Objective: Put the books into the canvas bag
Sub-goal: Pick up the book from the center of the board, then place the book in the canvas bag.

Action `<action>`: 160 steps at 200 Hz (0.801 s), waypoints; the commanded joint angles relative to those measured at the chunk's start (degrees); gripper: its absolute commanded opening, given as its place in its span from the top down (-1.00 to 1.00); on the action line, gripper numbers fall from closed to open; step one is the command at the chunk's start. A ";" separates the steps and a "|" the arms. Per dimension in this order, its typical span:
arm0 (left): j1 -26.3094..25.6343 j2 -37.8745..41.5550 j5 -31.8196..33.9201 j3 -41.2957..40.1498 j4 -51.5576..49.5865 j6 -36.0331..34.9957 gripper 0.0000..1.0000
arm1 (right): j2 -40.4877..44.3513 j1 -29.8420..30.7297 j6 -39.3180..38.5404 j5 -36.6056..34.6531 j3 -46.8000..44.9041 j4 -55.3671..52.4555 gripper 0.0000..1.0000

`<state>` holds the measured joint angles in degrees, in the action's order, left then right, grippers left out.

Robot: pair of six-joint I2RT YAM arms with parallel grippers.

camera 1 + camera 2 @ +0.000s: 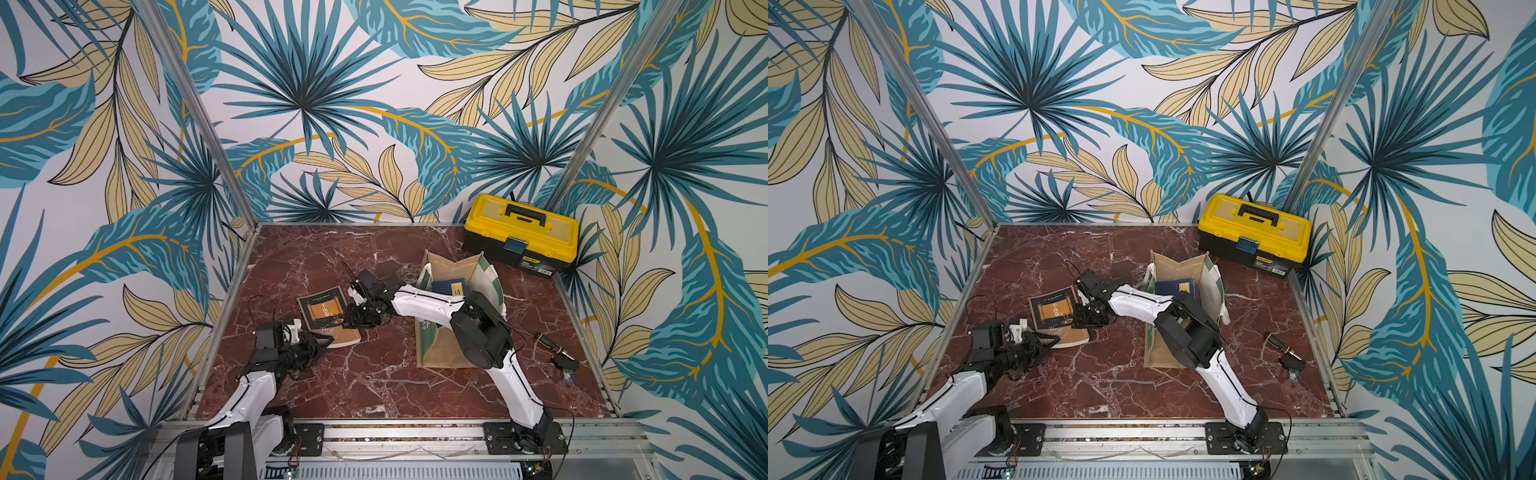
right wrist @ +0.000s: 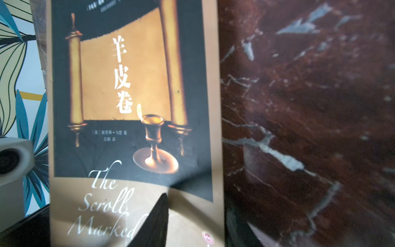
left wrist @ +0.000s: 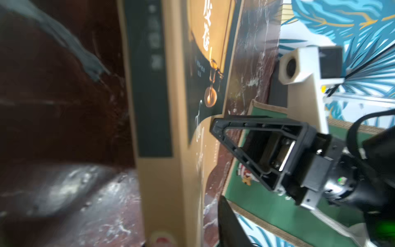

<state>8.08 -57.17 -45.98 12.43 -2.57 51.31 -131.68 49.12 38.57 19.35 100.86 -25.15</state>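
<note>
Seating left claw (image 1: 324, 343) and right claw (image 1: 356, 319) squarely on the book (image 1: 326, 311) comes first; whether either is clamped, you cannot tell.

Arm links (image 1: 424, 305): 2 arms, smooth white shells, thin black line running along each.
Joints (image 1: 482, 338): matte black, rounded housings.
Fingers (image 3: 239, 150): black, open triangular frames.
Camera mount (image 3: 299, 64): white, boxy, round lens hole.
Cables (image 3: 351, 136): black, looping.
Base plates (image 1: 492, 444): 2, black, silver screws.
</note>
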 commanded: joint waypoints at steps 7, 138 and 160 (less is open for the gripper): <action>-0.13 2.23 -3.72 4.19 0.68 -1.89 0.75 | 3.69 0.95 -2.57 -3.12 -0.18 -7.92 0.12; -0.08 12.32 -13.05 42.37 -17.06 -19.46 1.00 | 34.97 -4.33 -6.65 -10.38 4.05 -7.13 -0.35; -0.31 11.84 -17.52 45.63 -13.52 -18.22 1.00 | 39.82 -6.26 -3.53 -4.78 -0.78 0.23 -0.36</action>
<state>7.92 -45.87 -55.00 52.40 -24.64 35.05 -94.30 44.66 31.20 7.88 105.01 -32.80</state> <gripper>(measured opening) 0.159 0.680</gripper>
